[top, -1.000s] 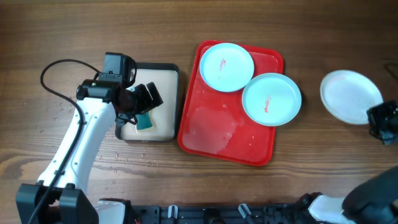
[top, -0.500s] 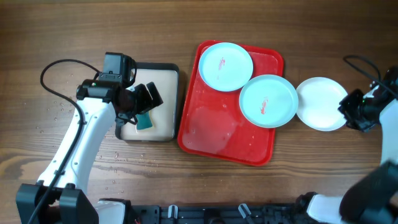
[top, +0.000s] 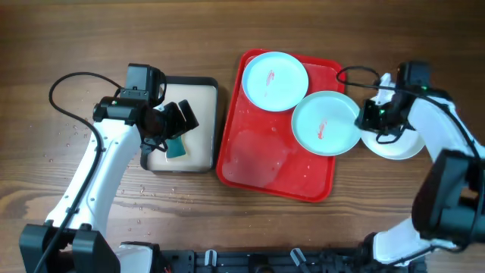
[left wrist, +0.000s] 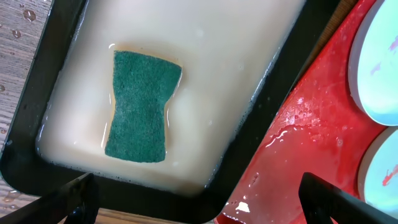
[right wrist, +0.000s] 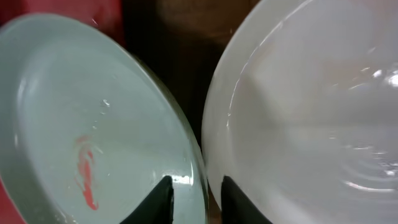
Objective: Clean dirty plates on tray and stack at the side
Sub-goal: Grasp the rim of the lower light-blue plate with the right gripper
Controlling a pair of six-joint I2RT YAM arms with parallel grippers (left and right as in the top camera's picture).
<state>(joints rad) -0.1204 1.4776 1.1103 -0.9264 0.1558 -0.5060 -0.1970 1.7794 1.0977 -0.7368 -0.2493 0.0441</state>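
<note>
The right end effector, spread apart, appears to straddle the right rim of the smeared pale-blue round plate overhanging the red rectangular plastic tray's right edge, with the white round plate just beside on its right.

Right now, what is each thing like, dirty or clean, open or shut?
Red tray: wet.
Upper blue plate: on the tray, red smear.
Lower blue plate: on the tray, red smear.
White plate: off the tray, no smear seen.
Sponge: soaking in the cream tray.
Left pincer: open, empty.
Right pincer: open, over the plates' edges.
</note>
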